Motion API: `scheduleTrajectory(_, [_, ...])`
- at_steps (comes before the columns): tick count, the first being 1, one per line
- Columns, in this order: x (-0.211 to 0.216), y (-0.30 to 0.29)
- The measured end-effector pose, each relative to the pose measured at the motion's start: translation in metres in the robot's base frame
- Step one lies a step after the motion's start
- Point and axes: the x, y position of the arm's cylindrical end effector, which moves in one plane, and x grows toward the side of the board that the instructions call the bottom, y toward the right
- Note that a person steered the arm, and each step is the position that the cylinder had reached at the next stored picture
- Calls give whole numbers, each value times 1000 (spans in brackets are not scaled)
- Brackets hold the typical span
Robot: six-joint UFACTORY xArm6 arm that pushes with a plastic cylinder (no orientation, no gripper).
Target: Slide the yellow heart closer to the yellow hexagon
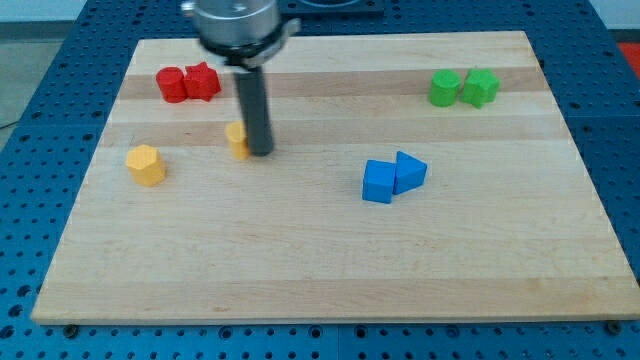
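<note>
The yellow hexagon lies at the view's left on the wooden board. The yellow heart lies to its right and a little higher, partly hidden behind my rod. My tip rests on the board against the heart's right side. The heart and the hexagon are apart, with a gap of bare wood between them.
A red cylinder and a red star-like block touch at the top left. A green cylinder and a green block sit at the top right. A blue cube and blue triangle touch right of centre.
</note>
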Motion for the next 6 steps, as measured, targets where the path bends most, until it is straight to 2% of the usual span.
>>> scheduleTrajectory(1, [7,-5])
scheduleTrajectory(2, [-30,41])
scheduleTrajectory(3, [-54,38])
scheduleTrajectory(4, [-37,-6])
scheduleTrajectory(5, [-15,-26])
scheduleTrajectory(6, [-22,-13])
